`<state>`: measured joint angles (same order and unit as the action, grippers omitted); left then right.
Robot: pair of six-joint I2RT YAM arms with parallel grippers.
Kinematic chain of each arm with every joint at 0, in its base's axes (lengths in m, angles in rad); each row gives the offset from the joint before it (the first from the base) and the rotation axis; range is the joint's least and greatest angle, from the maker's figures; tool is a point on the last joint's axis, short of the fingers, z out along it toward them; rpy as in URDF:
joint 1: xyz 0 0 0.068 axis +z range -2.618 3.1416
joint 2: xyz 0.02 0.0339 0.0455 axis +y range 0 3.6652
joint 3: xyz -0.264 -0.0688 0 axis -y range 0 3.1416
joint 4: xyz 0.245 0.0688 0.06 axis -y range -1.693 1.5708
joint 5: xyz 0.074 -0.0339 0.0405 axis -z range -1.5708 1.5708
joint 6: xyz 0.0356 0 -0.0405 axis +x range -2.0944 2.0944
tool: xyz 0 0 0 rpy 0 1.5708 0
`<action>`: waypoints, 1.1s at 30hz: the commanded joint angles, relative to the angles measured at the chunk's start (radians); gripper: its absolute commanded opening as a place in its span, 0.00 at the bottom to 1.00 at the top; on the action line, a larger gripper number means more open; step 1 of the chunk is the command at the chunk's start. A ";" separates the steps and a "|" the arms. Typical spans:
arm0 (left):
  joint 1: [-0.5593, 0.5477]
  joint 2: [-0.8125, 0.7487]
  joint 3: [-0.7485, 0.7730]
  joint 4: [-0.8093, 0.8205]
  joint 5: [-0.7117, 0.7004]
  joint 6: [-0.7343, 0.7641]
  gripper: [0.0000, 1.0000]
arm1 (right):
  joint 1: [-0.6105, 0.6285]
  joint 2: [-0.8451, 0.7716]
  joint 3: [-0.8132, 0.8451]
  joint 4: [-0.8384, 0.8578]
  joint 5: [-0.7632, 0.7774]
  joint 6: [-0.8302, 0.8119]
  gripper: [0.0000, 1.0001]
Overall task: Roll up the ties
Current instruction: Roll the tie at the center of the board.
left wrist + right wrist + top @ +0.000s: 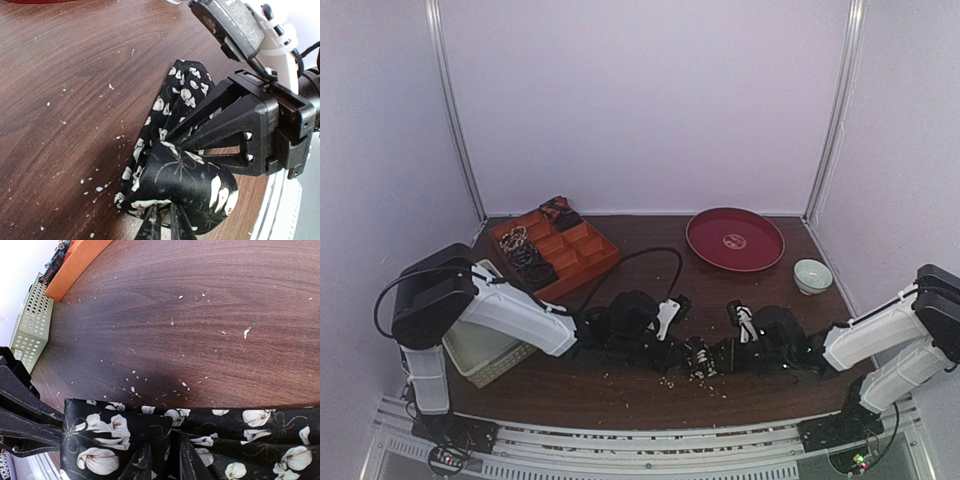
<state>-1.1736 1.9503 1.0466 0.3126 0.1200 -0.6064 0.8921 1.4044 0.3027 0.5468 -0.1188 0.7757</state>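
Note:
A black tie with white flowers (700, 358) lies bunched on the brown table between my two grippers. In the left wrist view the tie (185, 175) is partly coiled, and my left gripper (165, 221) is shut on its near fold. My right gripper (240, 135) grips it from the opposite side. In the right wrist view my right gripper (162, 460) is shut on a fold of the tie (240, 435), with a strip running off to the right. Several rolled ties (525, 255) sit in the orange tray (582, 262), and a reddish one (560, 210) lies at its far end.
A pale basket (485, 350) with round holes stands under the left arm, next to the tray. A red round plate (735, 240) and a small pale bowl (812, 275) are at the back right. A black cable (650, 255) loops over the table's middle. White crumbs dot the wood.

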 commanded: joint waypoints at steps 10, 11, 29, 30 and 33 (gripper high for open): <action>-0.010 0.061 0.087 -0.002 0.028 0.041 0.15 | -0.010 -0.057 -0.032 -0.074 0.108 -0.035 0.25; -0.011 0.062 0.092 -0.005 0.028 0.043 0.16 | -0.013 -0.065 -0.035 -0.080 0.115 -0.036 0.27; -0.010 0.090 0.165 -0.044 0.034 0.069 0.18 | -0.033 -0.278 -0.033 -0.261 0.237 -0.035 0.47; -0.010 0.093 0.170 -0.046 0.035 0.071 0.18 | -0.032 -0.298 -0.031 -0.268 0.226 -0.035 0.49; -0.010 0.104 0.182 -0.047 0.037 0.075 0.18 | -0.034 -0.352 -0.030 -0.268 0.168 -0.036 0.55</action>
<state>-1.1793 2.0289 1.1923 0.2592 0.1398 -0.5549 0.8635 1.1091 0.2684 0.3195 0.0803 0.7406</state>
